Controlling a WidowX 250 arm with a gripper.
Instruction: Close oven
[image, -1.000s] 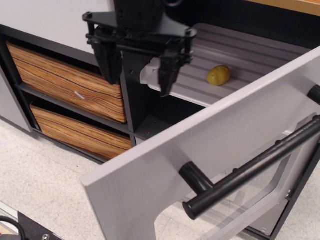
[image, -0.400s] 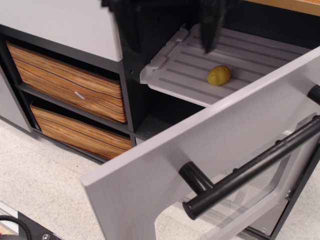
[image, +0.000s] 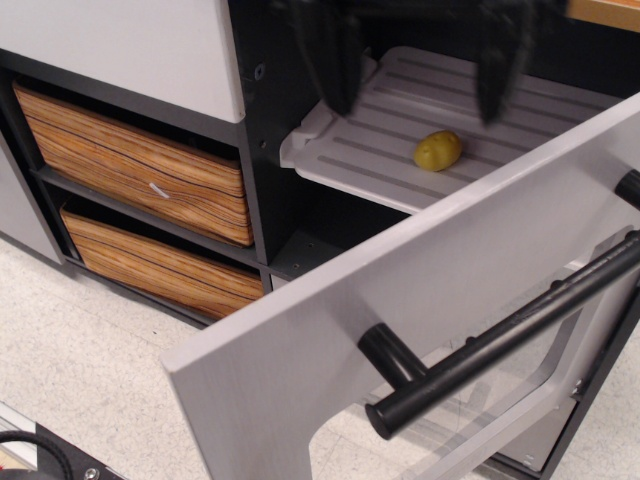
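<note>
The oven stands open. Its silver-grey door (image: 400, 300) swings out toward the front right, with the clear window (image: 520, 400) low on it and the long black bar handle (image: 500, 340) facing me. Inside the black cavity the grey ribbed rack (image: 370, 140) is pulled partly out, with a small yellow item (image: 438, 150) lying on it. My gripper (image: 416, 108) hangs blurred at the top edge above the rack, behind the door. Its two dark fingers (image: 335, 60) are spread wide apart and hold nothing.
Two wood-grain drawers (image: 140, 170) sit shut in the black frame left of the oven. A pale counter front (image: 120, 45) is above them. A speckled light floor (image: 80, 360) lies below, and a black cable end (image: 40, 460) shows at the bottom left corner.
The gripper has moved from in front of the cabinet's left post up and right to above the rack. Its fingers now stand wider apart. The door and yellow item have not moved.
</note>
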